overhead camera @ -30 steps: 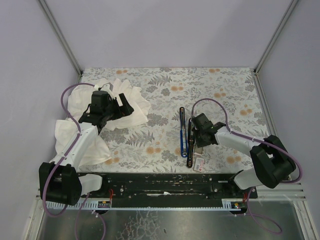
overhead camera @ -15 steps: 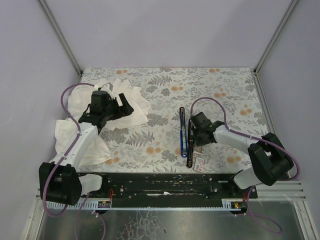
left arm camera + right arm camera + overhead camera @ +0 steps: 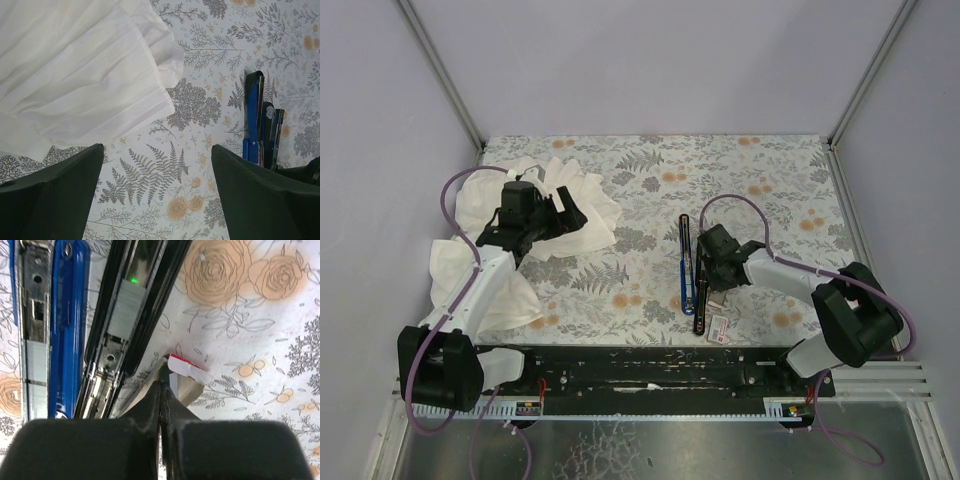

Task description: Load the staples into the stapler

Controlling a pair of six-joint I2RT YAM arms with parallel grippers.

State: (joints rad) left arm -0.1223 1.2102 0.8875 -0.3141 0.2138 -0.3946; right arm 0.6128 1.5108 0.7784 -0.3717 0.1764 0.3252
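Stapler [image 3: 695,275]: open on surface, long axis near-to-far | strip [image 3: 127,310]: in channel | box [image 3: 187,371]: just on the near side of right gripper [image 3: 160,395], jaws pressed together, nothing seen held, stapler just left | left gripper [image 3: 156,165]: jaws wide, empty, well apart.

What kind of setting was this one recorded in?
Likely a lab test cell, not an office: plain walls on metal framing, left arm and right arm bolted to a rail, floral-covered table.
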